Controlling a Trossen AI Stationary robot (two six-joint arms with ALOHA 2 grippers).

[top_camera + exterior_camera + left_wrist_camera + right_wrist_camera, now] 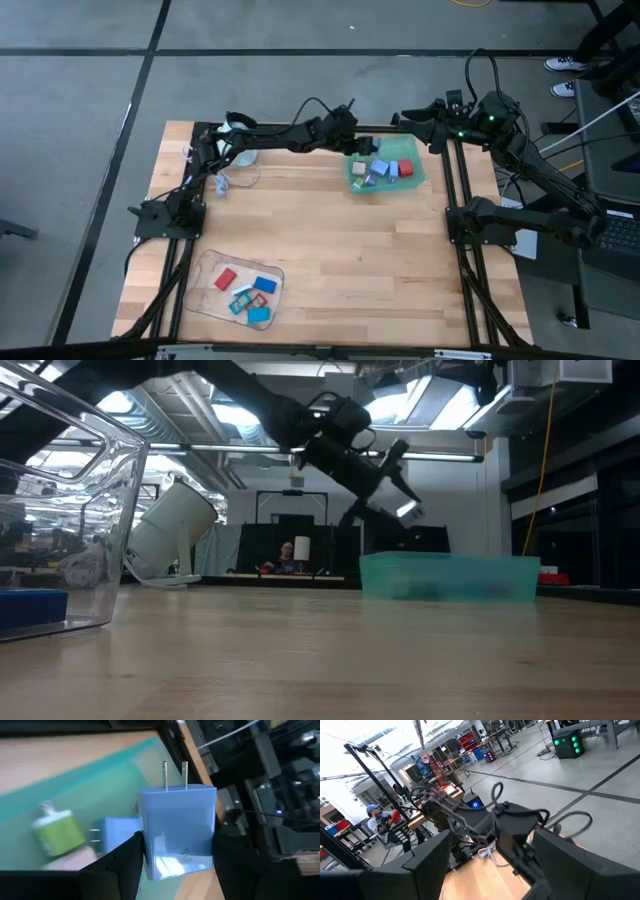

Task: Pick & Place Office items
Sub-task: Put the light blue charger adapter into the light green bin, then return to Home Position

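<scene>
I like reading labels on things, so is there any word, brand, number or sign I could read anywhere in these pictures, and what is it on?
No text can be read in any view.
Blue plug adapter, held by the left gripper over the green tray: a faint embossed mark near its base, too blurred to read.
Small pieces in the clear tray: too small to show any print.
Right gripper: no markings visible.

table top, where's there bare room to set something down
Bare wood spans the middle of the table, between the green tray and the clear tray. The back left is crowded by the white mug and cord. Both trays hold pieces.
</scene>
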